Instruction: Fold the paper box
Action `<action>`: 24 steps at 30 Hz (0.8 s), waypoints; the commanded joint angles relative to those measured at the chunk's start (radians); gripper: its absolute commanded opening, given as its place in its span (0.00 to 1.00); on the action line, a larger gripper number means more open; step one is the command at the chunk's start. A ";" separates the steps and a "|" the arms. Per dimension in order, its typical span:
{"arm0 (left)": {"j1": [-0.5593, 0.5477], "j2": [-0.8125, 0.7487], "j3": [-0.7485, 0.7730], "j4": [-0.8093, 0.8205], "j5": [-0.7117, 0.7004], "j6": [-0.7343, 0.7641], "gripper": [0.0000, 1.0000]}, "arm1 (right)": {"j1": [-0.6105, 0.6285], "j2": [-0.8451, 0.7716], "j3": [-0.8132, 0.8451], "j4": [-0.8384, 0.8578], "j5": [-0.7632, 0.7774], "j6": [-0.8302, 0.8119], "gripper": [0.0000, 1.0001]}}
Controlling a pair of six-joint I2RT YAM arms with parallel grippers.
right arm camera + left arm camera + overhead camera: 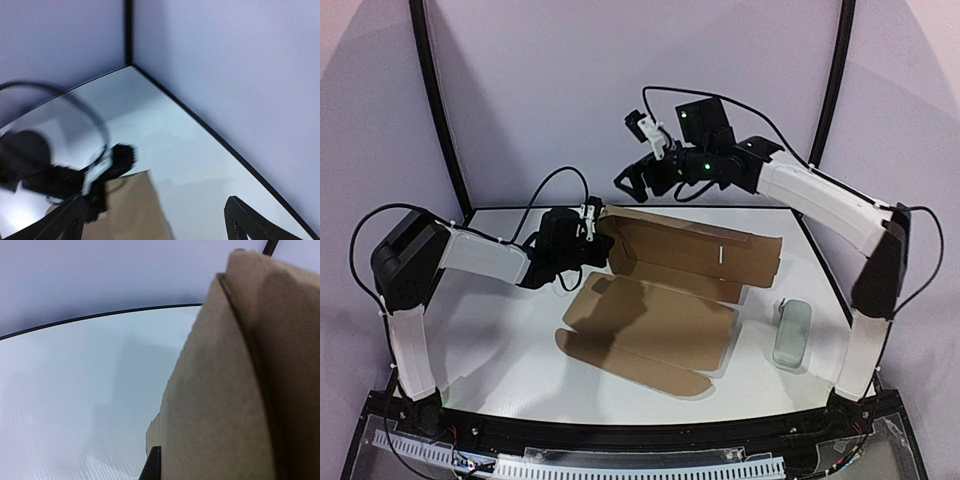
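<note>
The paper box (660, 300) is a brown die-cut cardboard sheet in the middle of the table, its back panel raised and its front panel and flaps lying flat. My left gripper (591, 233) is at the raised panel's left end and shut on it. In the left wrist view the cardboard (235, 390) fills the right side. It hides all but one dark finger (153, 465), which lies against it. My right gripper (632, 182) hangs open and empty in the air above the box's back left corner. In its own view (154, 200) it looks down on the cardboard corner (130, 210) and the left gripper (100, 175).
A small pale grey-green oblong case (792, 333) lies on the table to the right of the box. Purple walls and a black frame (440, 110) close in the back and sides. The left arm's cable (545, 190) loops above the back left of the table.
</note>
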State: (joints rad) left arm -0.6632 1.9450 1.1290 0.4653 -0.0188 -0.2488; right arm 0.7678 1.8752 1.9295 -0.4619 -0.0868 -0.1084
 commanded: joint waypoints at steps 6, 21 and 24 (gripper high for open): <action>0.001 -0.034 0.040 -0.032 0.011 -0.001 0.01 | -0.027 0.187 0.124 -0.090 0.102 0.059 0.98; 0.001 -0.033 0.074 -0.128 0.010 -0.010 0.04 | -0.025 0.267 -0.120 -0.011 0.115 -0.054 0.98; 0.001 -0.032 0.075 -0.137 0.004 -0.011 0.08 | -0.026 0.291 -0.125 -0.016 0.133 -0.077 0.98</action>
State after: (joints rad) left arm -0.6605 1.9457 1.1601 0.2906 -0.0217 -0.2453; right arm 0.7325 2.0720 1.8581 -0.3770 -0.0101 -0.1142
